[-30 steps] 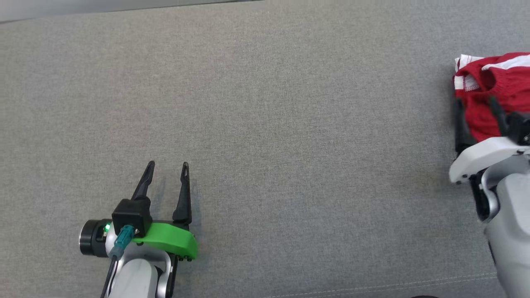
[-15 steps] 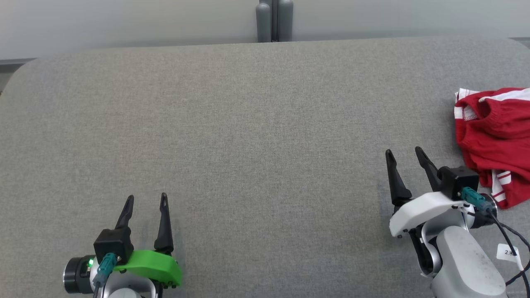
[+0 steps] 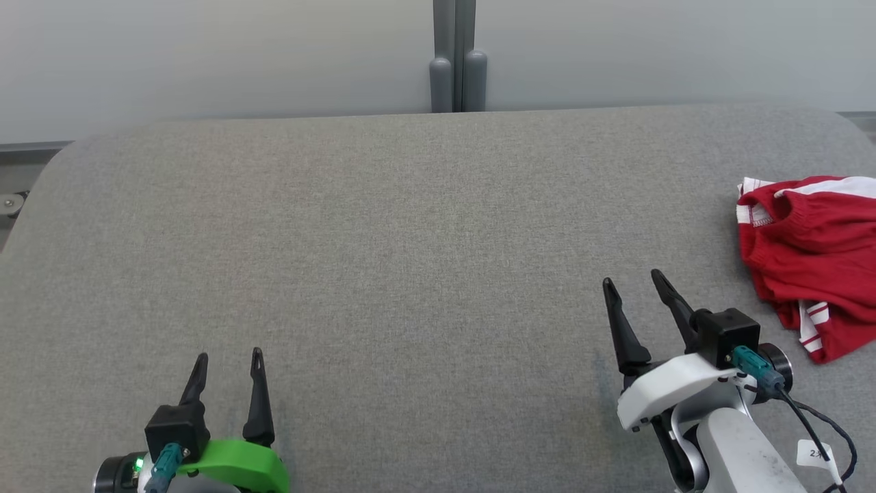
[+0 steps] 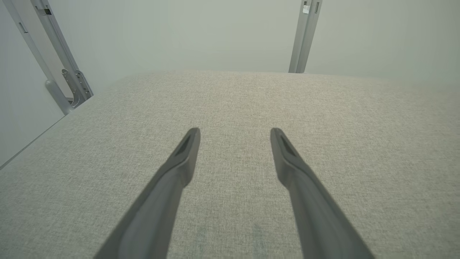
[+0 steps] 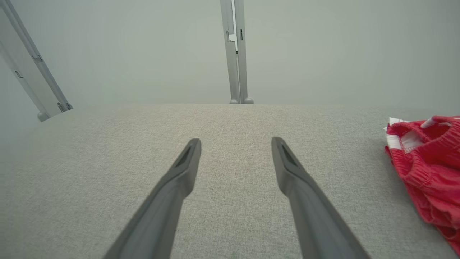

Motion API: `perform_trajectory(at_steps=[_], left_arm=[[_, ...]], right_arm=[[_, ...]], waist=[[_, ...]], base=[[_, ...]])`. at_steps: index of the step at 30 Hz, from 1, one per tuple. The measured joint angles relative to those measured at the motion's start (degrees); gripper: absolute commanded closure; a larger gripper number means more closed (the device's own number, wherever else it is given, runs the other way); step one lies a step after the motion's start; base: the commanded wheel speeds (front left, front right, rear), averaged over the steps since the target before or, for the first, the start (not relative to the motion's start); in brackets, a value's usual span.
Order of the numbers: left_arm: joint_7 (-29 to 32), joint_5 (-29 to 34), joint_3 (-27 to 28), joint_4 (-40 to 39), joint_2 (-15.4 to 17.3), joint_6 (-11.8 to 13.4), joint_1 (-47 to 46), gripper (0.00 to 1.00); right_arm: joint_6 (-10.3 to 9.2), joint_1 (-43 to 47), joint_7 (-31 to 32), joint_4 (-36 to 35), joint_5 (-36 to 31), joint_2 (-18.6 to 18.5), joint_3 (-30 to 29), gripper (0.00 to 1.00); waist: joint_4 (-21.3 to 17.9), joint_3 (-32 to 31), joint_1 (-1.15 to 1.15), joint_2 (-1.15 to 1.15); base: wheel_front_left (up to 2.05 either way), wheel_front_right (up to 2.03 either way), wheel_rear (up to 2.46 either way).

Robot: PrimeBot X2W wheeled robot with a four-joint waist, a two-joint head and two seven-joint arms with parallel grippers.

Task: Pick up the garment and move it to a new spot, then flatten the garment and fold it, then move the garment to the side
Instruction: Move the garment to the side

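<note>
The garment (image 3: 811,263) is a red knit piece with white stripes, lying bunched at the right edge of the grey fabric surface (image 3: 424,260); it also shows at the right in the right wrist view, garment (image 5: 429,169). My right gripper (image 3: 633,283) stands open and empty a short way left of the garment, not touching it. Both its fingers (image 5: 179,180) hover over bare fabric. At the lower left my left gripper (image 3: 228,357) is open too, nothing between its fingers (image 4: 179,169), far from the garment.
A pale wall rises behind the surface's far edge, with a grey metal post (image 3: 457,58) at its middle. Slanted metal frame bars (image 4: 54,61) stand off the left corner. The surface's left corner is rounded.
The head camera has tilted up, bringing the far edge and wall into view. My right gripper has drawn back from over the garment to its left. Both grippers stay open.
</note>
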Motion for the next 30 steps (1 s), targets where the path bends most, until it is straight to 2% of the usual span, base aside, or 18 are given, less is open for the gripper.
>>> perform_trajectory(at_steps=[16, 30], left_arm=[[0.0, -1.3, 0.3, 0.1, 0.0, -0.4, 1.1, 0.00], [0.0, -1.7, 0.9, -0.5, 0.0, -1.3, 1.5, 0.00]], right_arm=[[0.00, 3.1, 0.0, -2.5, -4.5, 0.8, -2.5, 0.00], [0.02, 3.3, 0.0, -2.6, -3.7, 0.8, -1.7, 0.00]], waist=[[-0.9, -1.9, 0.00, 0.00], [-1.3, -1.6, 0.00, 0.00]], base=[[0.00, 0.00, 0.00], [0.00, 0.00, 0.00]])
